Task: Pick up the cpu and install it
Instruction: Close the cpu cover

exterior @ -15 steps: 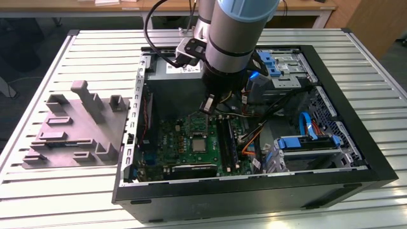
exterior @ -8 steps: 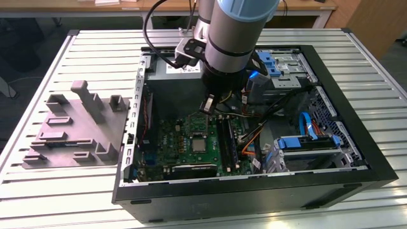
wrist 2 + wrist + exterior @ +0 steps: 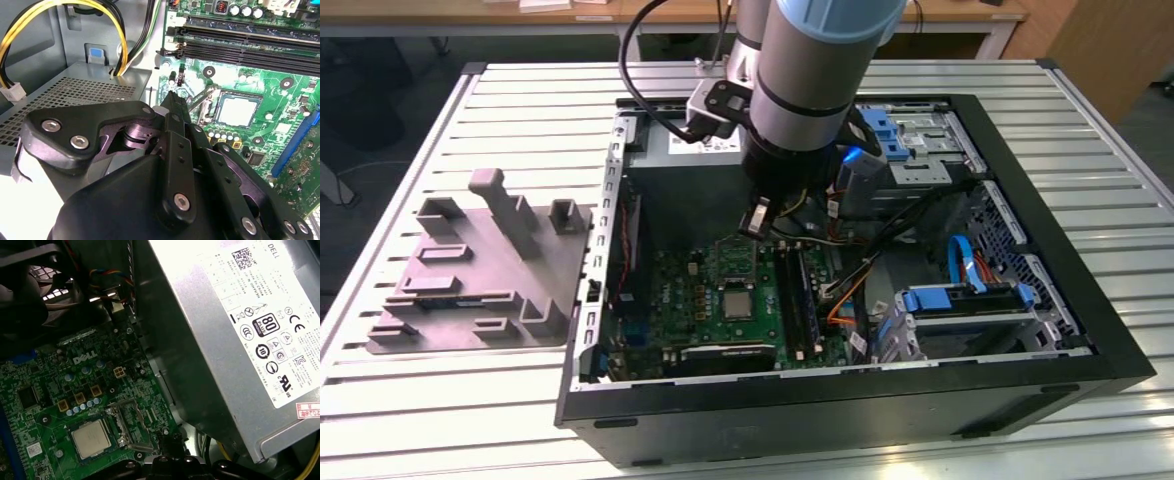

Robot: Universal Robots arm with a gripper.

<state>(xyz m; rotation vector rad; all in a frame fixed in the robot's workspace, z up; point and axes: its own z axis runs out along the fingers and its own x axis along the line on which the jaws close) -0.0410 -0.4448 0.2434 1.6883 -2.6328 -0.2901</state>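
The cpu (image 3: 738, 303) is a small square chip with a silvery top, lying flat in its place on the green motherboard (image 3: 687, 300) inside the open computer case. It also appears in both wrist views, cpu (image 3: 236, 111) and cpu (image 3: 90, 438). A metal-framed socket plate (image 3: 738, 261) with a dark centre lies right beside it. My gripper (image 3: 758, 222) hangs above the board, a little off the chip toward the power supply. Its black fingers (image 3: 173, 107) are shut together with nothing between them. The gripper tip (image 3: 167, 445) stays clear of the chip.
A big grey power supply box (image 3: 235, 335) with a white label stands close beside the gripper. Yellow and black cables (image 3: 60, 20) run from it. Memory slots (image 3: 240, 42), blue drive brackets (image 3: 961, 300) and a grey fixture (image 3: 487, 265) on the slatted table lie around.
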